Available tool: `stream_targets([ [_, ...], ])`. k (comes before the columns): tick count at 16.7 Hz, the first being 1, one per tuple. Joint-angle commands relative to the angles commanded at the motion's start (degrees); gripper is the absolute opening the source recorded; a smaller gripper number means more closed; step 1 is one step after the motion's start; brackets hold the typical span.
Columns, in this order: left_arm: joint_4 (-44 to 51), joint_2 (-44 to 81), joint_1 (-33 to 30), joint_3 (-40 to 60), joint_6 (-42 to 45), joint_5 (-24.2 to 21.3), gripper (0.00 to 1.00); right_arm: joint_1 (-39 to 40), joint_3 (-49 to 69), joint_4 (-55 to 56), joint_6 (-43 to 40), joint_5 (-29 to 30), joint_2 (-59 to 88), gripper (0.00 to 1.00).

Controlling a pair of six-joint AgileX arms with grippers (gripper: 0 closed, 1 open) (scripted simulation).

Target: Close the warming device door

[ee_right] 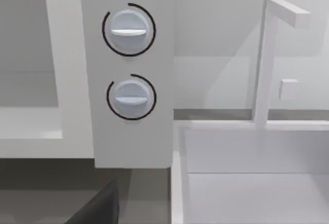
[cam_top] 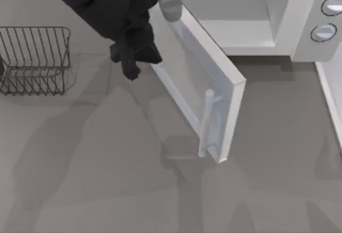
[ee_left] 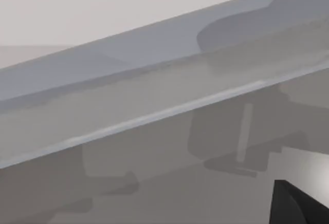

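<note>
The warming device [cam_top: 299, 24] is a white box at the table's back right, its pale cavity [cam_top: 240, 14] exposed. Two round grey knobs [cam_top: 323, 31] sit on its side panel, seen close in the right wrist view [ee_right: 128, 30]. The door [cam_top: 187, 67] stands partly open, swung out toward the table's front, with its pale bar handle [cam_top: 206, 121] on the outer face near the free edge. My left gripper [cam_top: 131, 62] is beside the door's outer face, near the hinge end. The left wrist view looks along the door's window [ee_left: 154, 80] from very close.
A dark wire rack [cam_top: 35, 59] stands at the left side of the table. A white basin [ee_right: 247, 172] with a tall white faucet [ee_right: 264, 59] lies to the right of the warming device. Open grey tabletop [cam_top: 107, 179] spreads in front.
</note>
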State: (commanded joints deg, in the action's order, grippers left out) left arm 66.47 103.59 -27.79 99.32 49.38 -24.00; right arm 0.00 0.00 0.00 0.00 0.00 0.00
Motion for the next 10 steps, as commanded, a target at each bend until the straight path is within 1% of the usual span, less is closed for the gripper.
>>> stream_targets([
  [10, -0.2, 0.5, -0.6, 0.6, -0.7, 0.2, 0.0, 0.0, 0.0, 0.0, 0.0, 0.0, 0.0, 1.0],
])
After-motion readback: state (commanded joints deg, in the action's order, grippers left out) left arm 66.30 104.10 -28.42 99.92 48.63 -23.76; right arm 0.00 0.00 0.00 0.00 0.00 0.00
